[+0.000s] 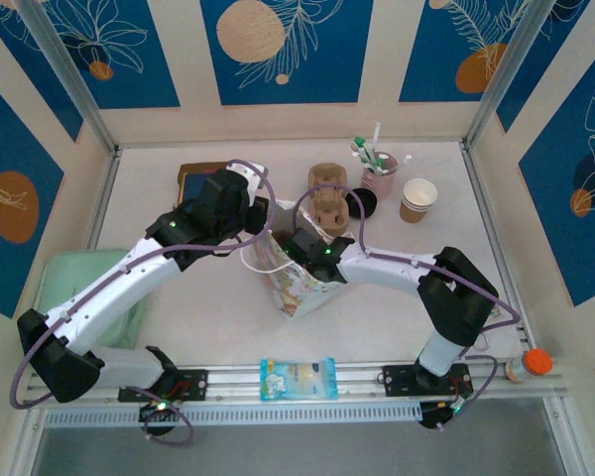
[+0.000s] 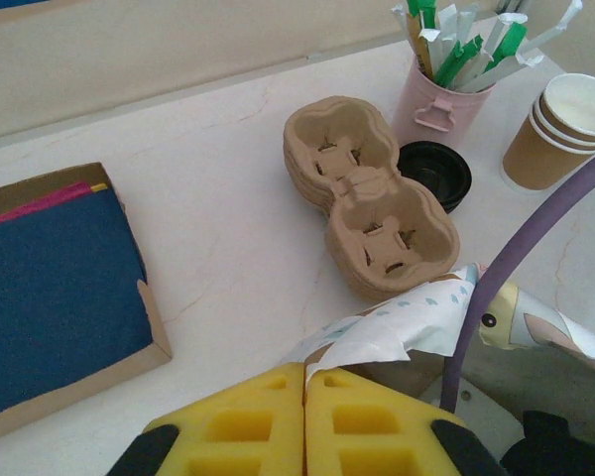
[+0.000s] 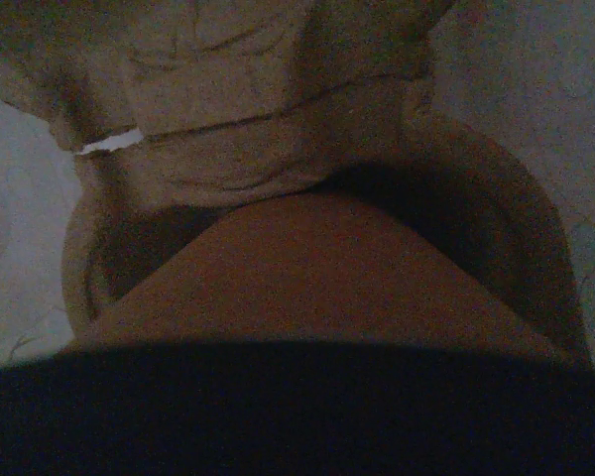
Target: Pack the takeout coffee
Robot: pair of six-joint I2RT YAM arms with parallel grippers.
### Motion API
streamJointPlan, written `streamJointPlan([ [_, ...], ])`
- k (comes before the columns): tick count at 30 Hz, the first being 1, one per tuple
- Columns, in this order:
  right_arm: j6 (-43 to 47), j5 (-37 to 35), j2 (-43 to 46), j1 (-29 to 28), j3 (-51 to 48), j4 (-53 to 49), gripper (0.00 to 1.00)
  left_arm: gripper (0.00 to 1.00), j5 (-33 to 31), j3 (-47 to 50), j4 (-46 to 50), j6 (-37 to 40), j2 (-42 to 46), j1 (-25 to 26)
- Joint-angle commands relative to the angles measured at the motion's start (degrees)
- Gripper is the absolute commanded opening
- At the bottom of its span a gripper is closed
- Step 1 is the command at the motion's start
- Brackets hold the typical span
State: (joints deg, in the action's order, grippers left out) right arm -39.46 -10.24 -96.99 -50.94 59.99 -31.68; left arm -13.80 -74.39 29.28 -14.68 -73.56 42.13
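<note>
A pale, marbled table (image 1: 426,297) is enclosed by cream walls fitted with blue leaf-patterned panels (image 1: 278,45). A printed paper bag (image 1: 297,293) stands upright near the middle of the table, and both arms are brought to it. The left gripper (image 1: 258,238) is positioned at the bag's rim on its left side. In the left wrist view its yellow pads (image 2: 248,426) are pressed flat together, with the bag's white, folded-over edge (image 2: 416,312) lying just beyond the tips. It cannot be told whether paper is pinched between them. The right gripper (image 1: 305,246) is lowered into the bag's mouth from the right. In the dim right wrist view a rounded kraft-brown body, apparently the takeout coffee (image 3: 327,268), is seen directly below the camera inside the bag. The fingers cannot be made out there, so a hold on the cup cannot be confirmed. Behind the bag a moulded pulp cup carrier (image 2: 367,198) is laid flat, with a black lid (image 2: 436,174) touching its right side. A pink cup (image 2: 436,104) of wrapped stirrers and a stack of brown cups (image 2: 555,134) are placed further right. A brown cardboard box with blue contents (image 2: 59,288) is placed at the back left, and a green plastic tray is laid under the left arm.
</note>
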Motion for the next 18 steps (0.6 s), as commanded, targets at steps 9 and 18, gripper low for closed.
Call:
streamJointPlan([
  [9, -0.25, -1.12, -11.79, 0.97, -6.01, 0.39, 0.60, 0.09, -1.23, 1.90, 0.42, -0.27, 1.02, -0.56],
  [18, -0.01, -0.75, -12.66, 0.95, -5.08, -0.72, 0.77, 0.09, -0.57, 3.15, -0.09, -0.73, 0.40, -1.52],
])
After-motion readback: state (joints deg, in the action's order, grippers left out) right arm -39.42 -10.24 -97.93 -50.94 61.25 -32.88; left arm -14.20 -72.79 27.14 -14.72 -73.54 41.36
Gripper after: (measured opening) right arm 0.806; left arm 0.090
